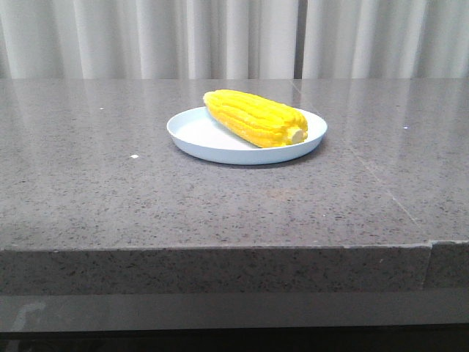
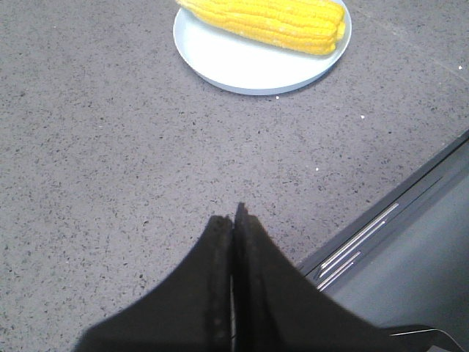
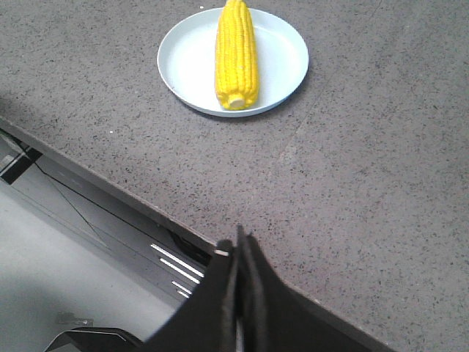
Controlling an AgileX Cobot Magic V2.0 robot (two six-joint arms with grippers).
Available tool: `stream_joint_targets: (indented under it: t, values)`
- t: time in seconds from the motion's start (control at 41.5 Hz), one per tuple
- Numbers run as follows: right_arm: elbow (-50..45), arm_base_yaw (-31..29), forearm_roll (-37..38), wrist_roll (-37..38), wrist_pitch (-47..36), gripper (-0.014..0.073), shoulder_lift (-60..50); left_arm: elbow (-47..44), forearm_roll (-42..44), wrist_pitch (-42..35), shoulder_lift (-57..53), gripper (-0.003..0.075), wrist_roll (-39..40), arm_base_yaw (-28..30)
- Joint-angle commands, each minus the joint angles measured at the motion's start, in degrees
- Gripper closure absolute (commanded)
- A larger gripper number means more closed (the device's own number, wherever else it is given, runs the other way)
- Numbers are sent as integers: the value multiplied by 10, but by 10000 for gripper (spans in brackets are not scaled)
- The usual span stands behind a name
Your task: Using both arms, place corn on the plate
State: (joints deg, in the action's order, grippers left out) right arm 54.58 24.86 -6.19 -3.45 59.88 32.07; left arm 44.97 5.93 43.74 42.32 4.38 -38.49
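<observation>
A: Where do we see the corn [image 1: 255, 117]?

B: Upper middle of the frame, lying on the plate [image 1: 192, 130] on the bench [image 1: 110, 191].

A: And our tools?

B: Left tool [image 2: 234, 220] and right tool [image 3: 239, 246] both look clenched, empty, near the bench edge, well apart from the plate.

In the front view the corn [image 1: 254, 117] covers the far right part of the plate [image 1: 198, 134], hiding the rim behind it. In the left wrist view the corn's tapered tip beyond the plate is cut off by the picture's edge, as is the plate's far rim. Neither arm appears in the front view. The pale speck [image 1: 134, 157] left of the plate is too small to identify, perhaps a crumb.
</observation>
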Motion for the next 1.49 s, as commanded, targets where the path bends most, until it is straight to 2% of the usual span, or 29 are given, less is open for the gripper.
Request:
stream_joint_targets:
  t: [0.0,0.241,0.313,0.409,0.674,0.819,0.987,1.156,1.421,1.469]
  values:
    - [12,-1,2,1,-39,662,2,15,3,-40,-1,741,1,-5]
    - [12,-1,2,1,-37,662,2,15,1,-39,-7,741,1,-5]
    - [12,-1,2,1,-36,662,2,14,-1,-40,-21,741,1,10]
    - [12,-1,2,1,-34,662,2,14,-1,-40,-54,741,1,51]
    - [12,-1,2,1,-34,662,2,-9,0,-55,-165,740,1,220]
    - [12,-1,2,1,-34,662,2,-95,15,-136,-235,741,1,273]
    - [12,-1,2,1,-34,662,2,-237,6,-288,-322,741,1,335]
    - [12,-1,2,1,-34,662,2,-352,-47,-386,-392,740,1,398]
    - [12,-1,2,1,-34,662,2,-453,-76,-492,-438,741,1,406]
    - [12,-1,2,1,-34,662,2,-454,-76,-487,-438,740,1,405]
